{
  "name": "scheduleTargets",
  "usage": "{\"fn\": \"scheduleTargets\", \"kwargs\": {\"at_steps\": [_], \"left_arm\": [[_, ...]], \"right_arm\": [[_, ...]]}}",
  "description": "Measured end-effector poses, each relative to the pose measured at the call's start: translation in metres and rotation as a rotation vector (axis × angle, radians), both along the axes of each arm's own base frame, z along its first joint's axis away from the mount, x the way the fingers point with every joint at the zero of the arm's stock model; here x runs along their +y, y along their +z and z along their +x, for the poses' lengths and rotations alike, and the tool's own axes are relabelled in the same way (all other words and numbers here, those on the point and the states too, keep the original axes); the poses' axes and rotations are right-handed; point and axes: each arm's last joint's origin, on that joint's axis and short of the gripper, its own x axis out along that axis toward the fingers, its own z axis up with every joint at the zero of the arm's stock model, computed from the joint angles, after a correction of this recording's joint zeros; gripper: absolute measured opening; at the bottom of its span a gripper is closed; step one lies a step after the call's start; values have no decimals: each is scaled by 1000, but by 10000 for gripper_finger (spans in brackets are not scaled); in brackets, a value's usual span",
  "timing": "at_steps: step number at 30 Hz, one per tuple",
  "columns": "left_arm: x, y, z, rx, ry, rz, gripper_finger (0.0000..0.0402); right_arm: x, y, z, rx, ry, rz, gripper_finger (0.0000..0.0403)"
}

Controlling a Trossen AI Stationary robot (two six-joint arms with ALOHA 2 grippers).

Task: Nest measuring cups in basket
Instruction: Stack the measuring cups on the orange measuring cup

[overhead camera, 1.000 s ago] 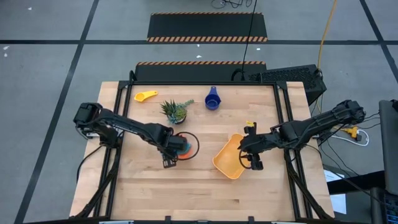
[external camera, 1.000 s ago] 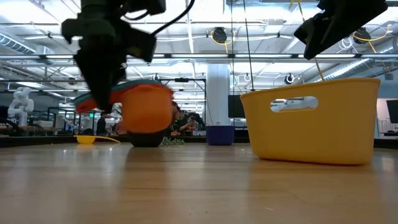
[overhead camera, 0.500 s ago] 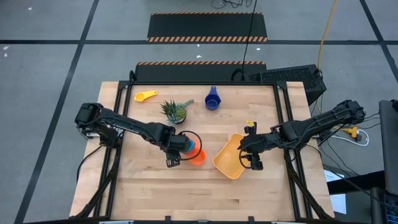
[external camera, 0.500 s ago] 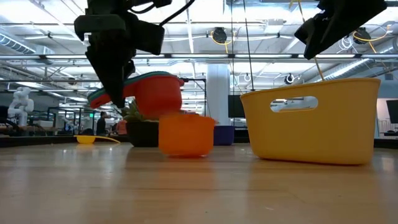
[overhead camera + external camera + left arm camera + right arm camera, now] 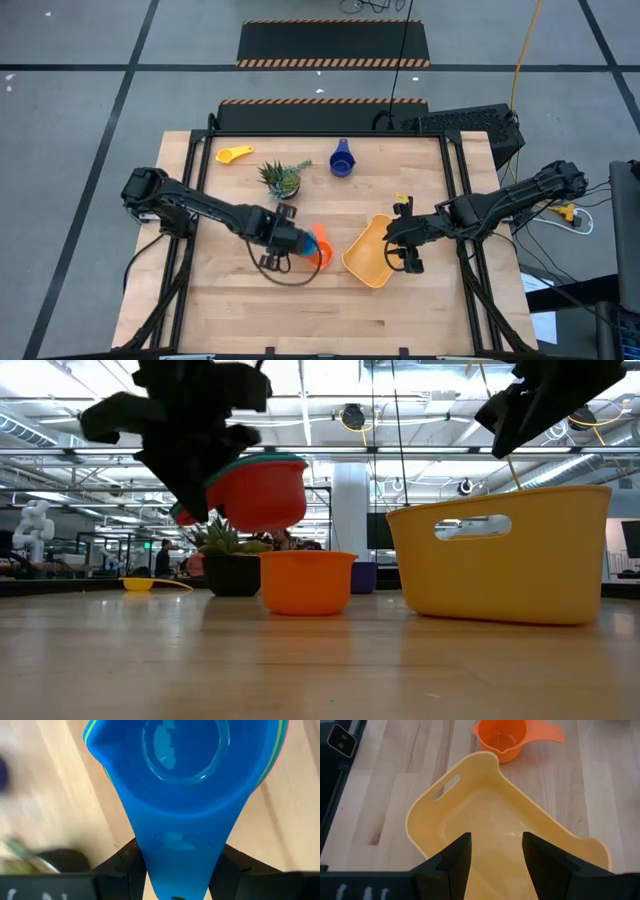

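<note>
The left claw [image 5: 291, 241] is clamped on the flat handle of a stack of cups [image 5: 262, 492] and holds it up off the table [image 5: 240, 310]. The stack is made of smooth, shiny plastic. Its outside cup is red and round, with a thin green rim at the top. In the left wrist view, the inside cup [image 5: 185, 765] is bright blue and glossy, and its long flat handle runs back between the two dark fingers [image 5: 122, 870].

Just below and beside this claw sits an orange cup [image 5: 307, 581] on the wood. It is round, open at the top and stands upright by itself. Its flat handle [image 5: 545, 731] sticks out to one side.

The basket [image 5: 366, 251] is a smooth orange-yellow tub with rounded corners and a slot handle [image 5: 472, 527] cut in its wall. It sits past the orange cup, away from the left claw. The right claw [image 5: 398, 243] hangs over the basket with its fingers [image 5: 454, 857] apart and nothing between them.

Behind the left claw stands a spiky green plant [image 5: 281, 178] in a dark pot. Farther off lie a yellow cup [image 5: 235, 154] and a dark blue cup [image 5: 342, 160], well apart from each other. The table is pale wood with long straight boards.

The stack seems to have more cups inside, but I cannot count them.
</note>
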Motion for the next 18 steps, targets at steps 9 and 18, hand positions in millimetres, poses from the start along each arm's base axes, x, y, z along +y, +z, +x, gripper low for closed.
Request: {"fn": "scheduleTargets", "kwargs": {"at_steps": [9, 18], "left_arm": [[-6, 3, 4, -5, -333, 248, 158], [-2, 3, 19, -18, -686, 423, 158]], "right_arm": [[-1, 0, 0, 2, -13, -19, 169], [-1, 0, 0, 5, -43, -2, 169]]}}
